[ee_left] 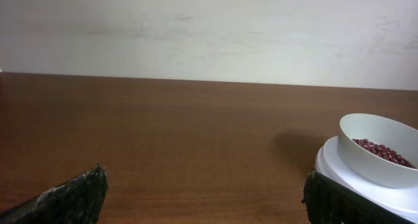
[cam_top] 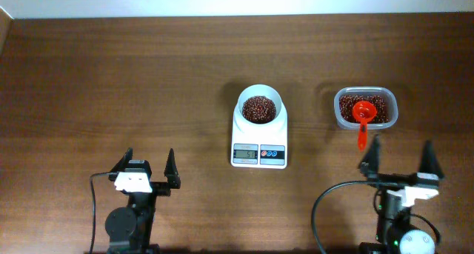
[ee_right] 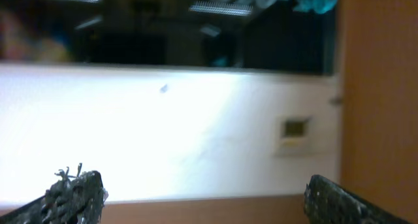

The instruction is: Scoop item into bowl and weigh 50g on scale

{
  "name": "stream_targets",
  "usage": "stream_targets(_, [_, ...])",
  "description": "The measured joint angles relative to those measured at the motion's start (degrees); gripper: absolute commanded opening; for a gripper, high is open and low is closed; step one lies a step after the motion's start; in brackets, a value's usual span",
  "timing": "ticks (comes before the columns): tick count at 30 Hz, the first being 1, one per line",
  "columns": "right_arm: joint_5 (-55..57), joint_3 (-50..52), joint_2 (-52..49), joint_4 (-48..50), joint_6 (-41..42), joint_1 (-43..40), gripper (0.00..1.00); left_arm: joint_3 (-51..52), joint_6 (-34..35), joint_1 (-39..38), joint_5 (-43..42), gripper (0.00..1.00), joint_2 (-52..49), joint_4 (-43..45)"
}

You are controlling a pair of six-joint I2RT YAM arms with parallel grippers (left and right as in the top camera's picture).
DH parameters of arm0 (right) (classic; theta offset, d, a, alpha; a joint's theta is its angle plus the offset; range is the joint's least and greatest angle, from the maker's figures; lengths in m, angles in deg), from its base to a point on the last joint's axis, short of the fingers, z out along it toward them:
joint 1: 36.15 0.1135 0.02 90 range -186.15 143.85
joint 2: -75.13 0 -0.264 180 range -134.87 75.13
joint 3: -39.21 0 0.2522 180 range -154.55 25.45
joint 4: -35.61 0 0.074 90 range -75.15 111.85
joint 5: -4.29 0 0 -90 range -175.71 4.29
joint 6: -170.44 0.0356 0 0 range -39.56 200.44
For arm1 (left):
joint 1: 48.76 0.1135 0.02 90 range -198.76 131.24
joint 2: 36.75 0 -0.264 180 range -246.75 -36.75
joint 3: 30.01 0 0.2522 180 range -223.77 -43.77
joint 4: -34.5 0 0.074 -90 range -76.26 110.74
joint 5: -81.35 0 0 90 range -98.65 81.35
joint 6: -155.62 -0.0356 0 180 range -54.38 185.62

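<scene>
The white bowl stands on the white scale at the table's middle and holds dark red beans. Both show at the right edge of the left wrist view, the bowl on the scale. More beans fill a clear plastic tub to the right, with a red scoop lying in it, handle towards me. My left gripper is open and empty at the front left. My right gripper is open and empty, just in front of the tub.
The brown wooden table runs back to a white wall. The right wrist view is tilted up at the wall and a dark window, with only a strip of table at the bottom.
</scene>
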Motion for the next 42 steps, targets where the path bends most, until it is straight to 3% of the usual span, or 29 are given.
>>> stream_targets(4, [5.73,0.00,0.00,-13.92,0.00,10.34,0.99,0.00,0.00,0.00,0.09,0.99,0.00,0.00])
stream_targets(8, [8.92,0.00,0.00,-22.16,-0.02,12.74,0.99,0.00,0.00,0.00,0.15,0.99,0.00,-0.02])
stream_targets(42, [8.28,0.00,-0.04,-22.38,0.00,12.76,0.99,0.00,0.00,0.00,0.15,0.99,0.00,-0.02])
